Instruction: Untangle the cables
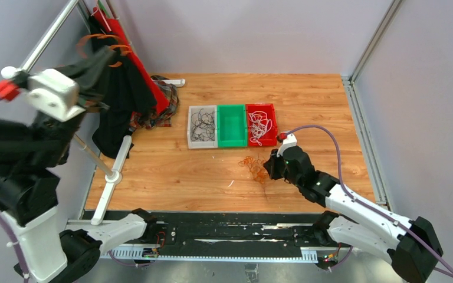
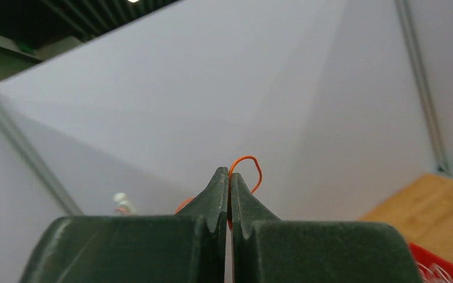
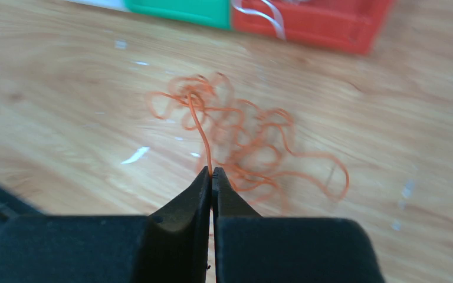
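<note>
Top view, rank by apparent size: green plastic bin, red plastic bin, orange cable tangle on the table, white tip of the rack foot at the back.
1. Green plastic bin and red plastic bin: alike, tied.
2. Orange cable tangle.
3. White tip of the rack foot at the back, smallest.

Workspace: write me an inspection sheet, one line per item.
Surface: wooden table, planked grain.
Job's things: orange cables in a loose tangle on the wood; black cables in the white bin; white cables in the red bin; green bin between them.
Clutter: white scraps near the tangle; plaid cloth with white rack foot far left.
Grippers: left claw shut on an orange strand, held high; right claw shut on a strand of the tangle, low over the table.
Cables: purple hose arching to the right arm.
Surroundings: grey walls, metal frame, black and red cloth hanging at left.
</note>
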